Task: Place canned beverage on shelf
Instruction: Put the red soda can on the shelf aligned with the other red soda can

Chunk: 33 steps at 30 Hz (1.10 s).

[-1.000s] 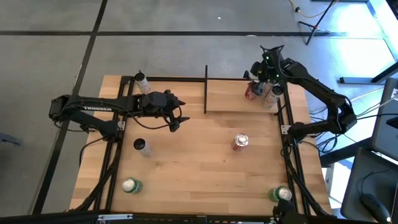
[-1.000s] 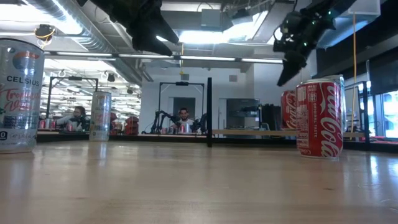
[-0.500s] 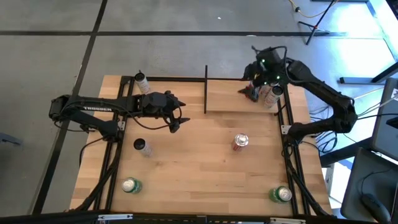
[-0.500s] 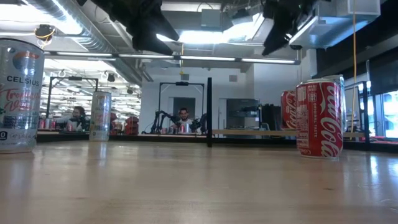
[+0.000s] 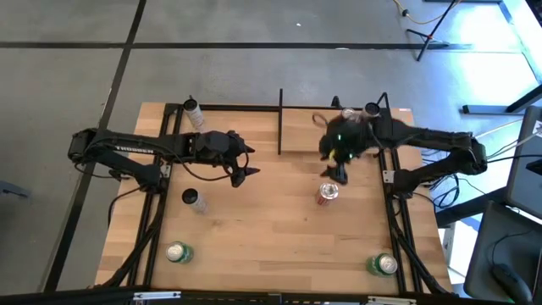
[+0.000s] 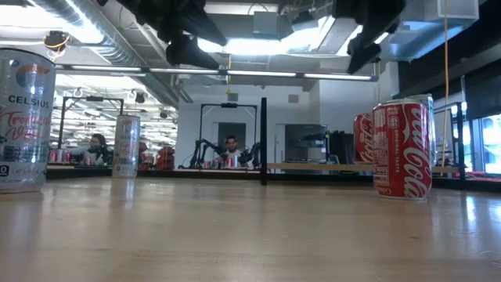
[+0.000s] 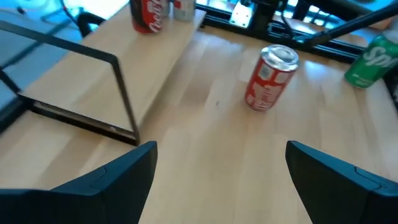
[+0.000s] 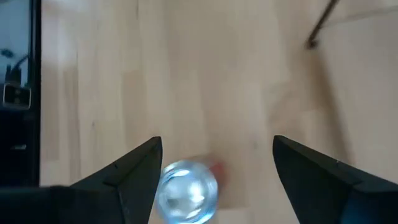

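Your right gripper [image 5: 336, 175] has swung off the shelf [image 5: 318, 131] since a second ago and now hangs above the red can [image 5: 328, 193] on the open worktop [image 5: 271, 229]. Its fingers [image 8: 134, 171] are spread wide with nothing between them; in the right wrist view the can's silver top [image 8: 186, 191] sits just inside one finger, seen from straight above. That red can stands upright on the worktop, just in front of the shelf's near edge and apart from it.

On the shelf's far right corner you have three cans [image 5: 360, 113] standing close together, partly covered by the right arm in the high view; the left wrist view shows one of them as red [image 7: 148, 14].

Your left gripper [image 5: 240, 172] has eased slightly toward the middle and hovers over the worktop left of the shelf, fingers [image 7: 109, 180] open and empty, looking across at the red can [image 7: 270, 78] and the shelf's black post [image 7: 124, 96].

Elsewhere on the worktop: a silver can [image 5: 194, 199] below the left arm, another [image 5: 193, 111] at the far left edge, and green cans at the near left [image 5: 178, 252] and near right [image 5: 383, 264].
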Available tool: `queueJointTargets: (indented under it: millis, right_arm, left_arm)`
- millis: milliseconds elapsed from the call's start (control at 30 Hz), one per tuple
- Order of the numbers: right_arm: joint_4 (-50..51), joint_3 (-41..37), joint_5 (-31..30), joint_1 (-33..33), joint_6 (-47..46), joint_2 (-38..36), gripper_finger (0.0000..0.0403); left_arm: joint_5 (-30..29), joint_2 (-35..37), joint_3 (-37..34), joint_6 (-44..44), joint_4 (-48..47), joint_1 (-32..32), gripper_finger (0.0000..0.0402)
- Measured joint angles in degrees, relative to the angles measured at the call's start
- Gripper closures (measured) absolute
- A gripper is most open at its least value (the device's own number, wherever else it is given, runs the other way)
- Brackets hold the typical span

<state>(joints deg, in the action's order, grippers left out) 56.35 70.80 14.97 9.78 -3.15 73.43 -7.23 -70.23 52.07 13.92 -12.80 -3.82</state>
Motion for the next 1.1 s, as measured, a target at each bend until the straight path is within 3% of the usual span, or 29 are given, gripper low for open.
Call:
queueJointTargets:
  millis: [333,567,833,1100]
  right_arm:
    - [2.6,-0.6,-9.5,-13.1,-11.3,-8.4,0.0114]
    - [3.1,-0.6,-18.0,-22.5,-18.7,-19.3,0.0114]
    - [3.9,-0.6,-19.0,-29.0,-23.6,-24.6,0.0114]
    - [3.9,-0.6,-20.4,-31.7,-22.6,-24.8,0.0114]
  left_arm:
    - [0.7,-12.4,10.4,2.5,1.1,2.8,0.0060]
    - [1.6,-26.3,25.2,5.8,0.6,4.9,0.0060]
    - [-2.3,-41.3,41.8,4.9,0.5,6.9,0.0060]
    - [-3.7,-52.1,51.1,5.0,5.8,7.5,0.0060]
